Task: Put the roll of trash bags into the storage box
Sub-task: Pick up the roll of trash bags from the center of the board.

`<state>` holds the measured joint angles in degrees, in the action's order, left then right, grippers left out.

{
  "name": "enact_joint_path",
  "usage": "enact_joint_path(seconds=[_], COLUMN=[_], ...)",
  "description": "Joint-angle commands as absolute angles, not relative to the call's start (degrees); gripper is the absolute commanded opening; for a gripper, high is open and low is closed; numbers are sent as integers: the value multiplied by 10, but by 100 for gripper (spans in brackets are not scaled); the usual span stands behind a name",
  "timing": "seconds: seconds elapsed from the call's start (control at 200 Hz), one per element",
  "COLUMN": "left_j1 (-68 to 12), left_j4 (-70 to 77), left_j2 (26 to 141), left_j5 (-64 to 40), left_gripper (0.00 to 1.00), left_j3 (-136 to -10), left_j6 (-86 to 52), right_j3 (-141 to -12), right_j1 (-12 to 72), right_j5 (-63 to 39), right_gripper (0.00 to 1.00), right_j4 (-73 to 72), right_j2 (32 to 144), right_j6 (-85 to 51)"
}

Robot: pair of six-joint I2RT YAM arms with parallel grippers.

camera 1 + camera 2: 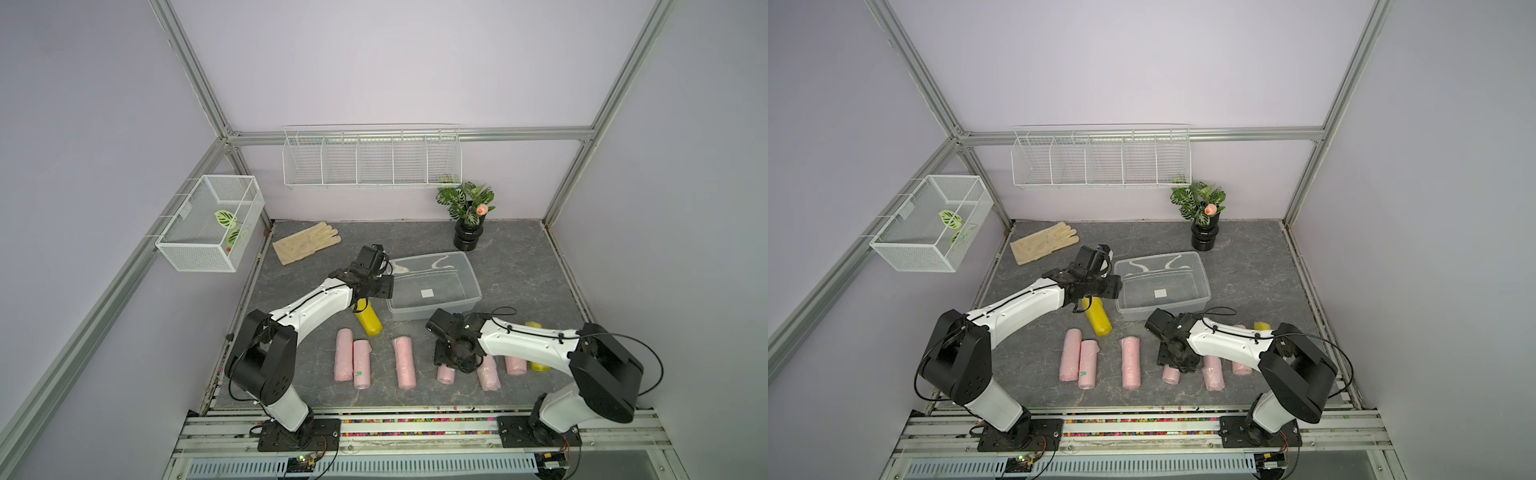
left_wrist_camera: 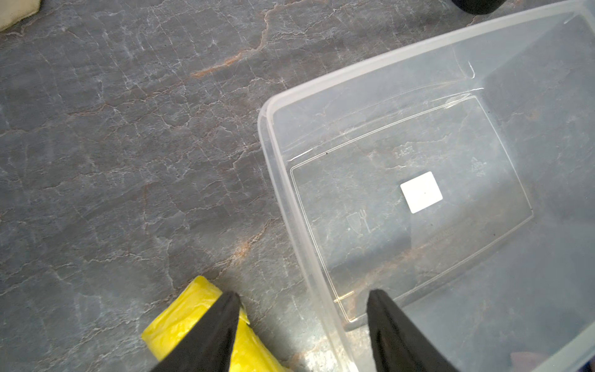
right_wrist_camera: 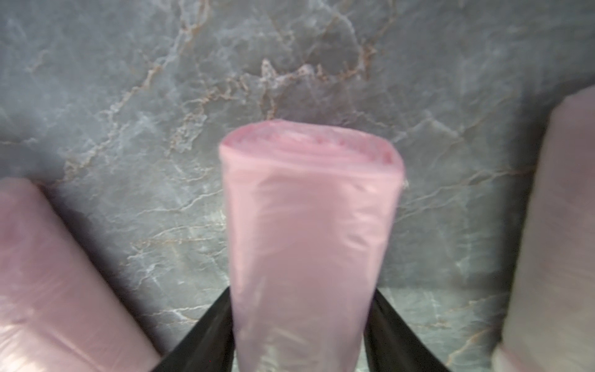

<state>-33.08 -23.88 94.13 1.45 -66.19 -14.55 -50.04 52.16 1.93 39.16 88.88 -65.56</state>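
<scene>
straddling the pink roll (image 3: 309,209) across its width, the right gripper (image 3: 302,290) had its jaws pressed on the roll's sides, long axis running out ahead between them. the roll lay in the front row; the storage box (image 1: 428,309) sat just behind. the left gripper (image 2: 304,293) held its jaws apart, empty.

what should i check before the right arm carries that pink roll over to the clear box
1. right claw grips the pink roll on both sides: ok
2. roll lifted off the table: cannot tell, view blurred
3. neighbouring pink rolls apart from the claw: ok
4. storage box open and empty: ok
5. left claw clear of the box: not ok, open over its rim
</scene>
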Motion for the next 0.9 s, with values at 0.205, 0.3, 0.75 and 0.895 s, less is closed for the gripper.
enact_joint_path(seconds=[0.205,0.3,0.75,0.895], left_j1=[-333,-333,-330,-329], left_j4=[-232,-231,-246,-241], left_j2=[925,926,897,869], left_j5=[4,3,41,40], left_gripper=[68,68,68,69], left_j3=[-652,-651,-669,-667], left_j6=[-147,-148,-172,-179], right_j3=[-506,-508,-661,-730], right_j1=[525,526,521,505], right_j5=[37,38,69,78], right_gripper=[50,47,48,47], right_j4=[405,409,563,598], right_j2=[894,891,859,867], right_j6=[-665,-664,-565,-516])
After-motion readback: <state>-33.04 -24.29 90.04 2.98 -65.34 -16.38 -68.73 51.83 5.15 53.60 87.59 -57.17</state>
